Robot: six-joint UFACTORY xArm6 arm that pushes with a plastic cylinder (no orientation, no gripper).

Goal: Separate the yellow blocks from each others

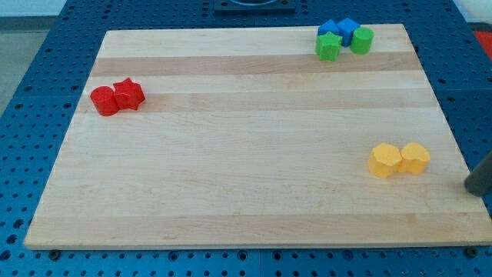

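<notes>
Two yellow blocks sit side by side and touching at the view's lower right: a yellow hexagon-like block (384,160) on the left and a second yellow block (415,158) on the right, its shape unclear. My tip (475,188) is at the view's right edge, at the board's right side, a little right of and below the right yellow block, with a clear gap between them.
A red cylinder (104,101) and a red star (129,94) touch at the left. At the top right stand a green star (328,46), a green cylinder (362,40) and two blue blocks (340,30). The wooden board (246,192) lies on a blue pegboard.
</notes>
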